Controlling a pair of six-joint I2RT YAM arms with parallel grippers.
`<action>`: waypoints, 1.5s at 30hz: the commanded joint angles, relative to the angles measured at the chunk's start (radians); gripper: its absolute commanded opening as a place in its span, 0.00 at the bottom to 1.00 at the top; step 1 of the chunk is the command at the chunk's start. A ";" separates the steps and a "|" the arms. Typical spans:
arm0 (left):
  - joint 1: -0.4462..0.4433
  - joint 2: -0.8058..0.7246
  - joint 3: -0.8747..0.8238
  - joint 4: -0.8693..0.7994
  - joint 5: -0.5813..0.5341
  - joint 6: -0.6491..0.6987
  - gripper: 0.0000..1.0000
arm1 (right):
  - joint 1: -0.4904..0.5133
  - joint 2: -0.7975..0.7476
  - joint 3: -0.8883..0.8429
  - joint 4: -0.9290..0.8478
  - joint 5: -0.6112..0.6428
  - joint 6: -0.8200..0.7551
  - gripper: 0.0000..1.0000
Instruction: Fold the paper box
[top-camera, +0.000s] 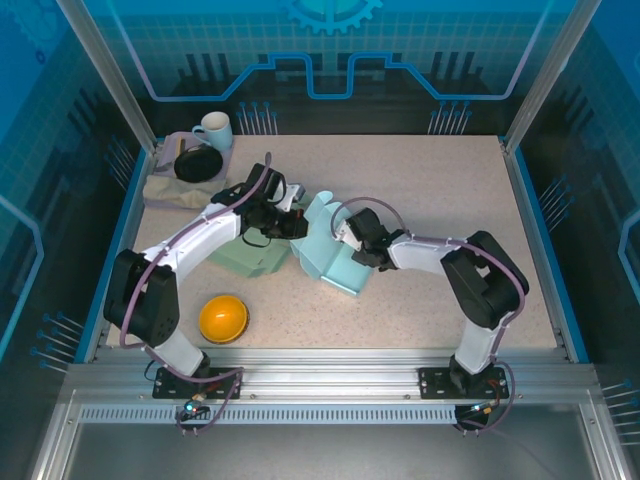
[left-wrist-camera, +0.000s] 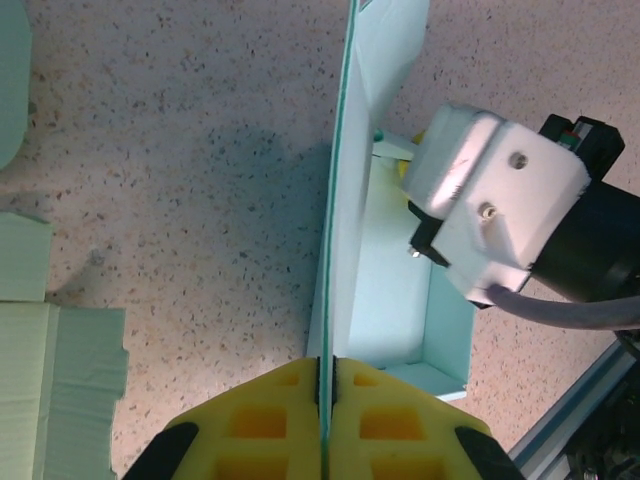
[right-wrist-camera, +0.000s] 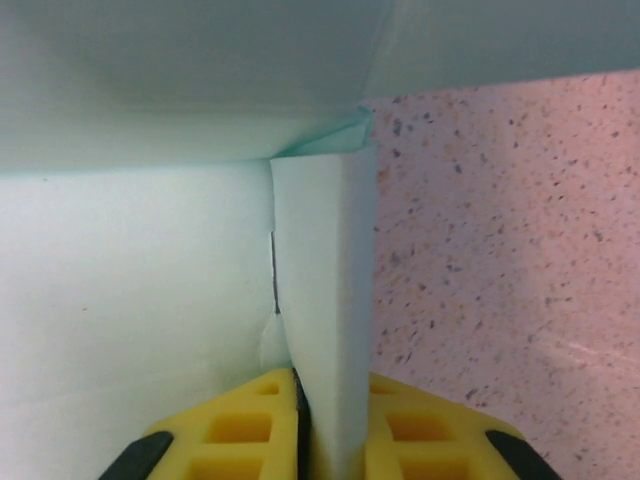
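The pale teal paper box (top-camera: 338, 262) lies partly formed in the middle of the table, one tall panel standing up. My left gripper (top-camera: 297, 224) is at its left side. In the left wrist view the yellow fingers (left-wrist-camera: 268, 418) are shut on the thin edge of that upright panel (left-wrist-camera: 352, 190). My right gripper (top-camera: 353, 243) reaches into the box from the right. Its fingers (right-wrist-camera: 425, 425) are opening around a folded side wall (right-wrist-camera: 325, 280) at an inner corner of the box. The right gripper's white body (left-wrist-camera: 495, 195) shows over the box's open tray.
A second, greener flat cardboard piece (top-camera: 247, 257) lies to the left of the box, under the left arm. An orange bowl (top-camera: 223, 318) sits near the front left. A mug (top-camera: 213, 130), a black bowl (top-camera: 198, 163) and a cloth (top-camera: 168, 188) are at the back left.
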 joint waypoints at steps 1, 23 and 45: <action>0.006 0.023 0.041 -0.103 0.023 -0.011 0.02 | -0.018 -0.051 -0.003 -0.006 -0.128 0.029 0.26; -0.359 0.026 0.152 -0.118 -0.658 0.552 0.05 | -0.399 -0.560 -0.117 -0.168 -0.416 0.684 0.58; -0.465 0.051 0.127 0.054 -0.728 0.866 0.04 | -0.457 -0.289 0.062 -0.253 -0.679 0.893 0.55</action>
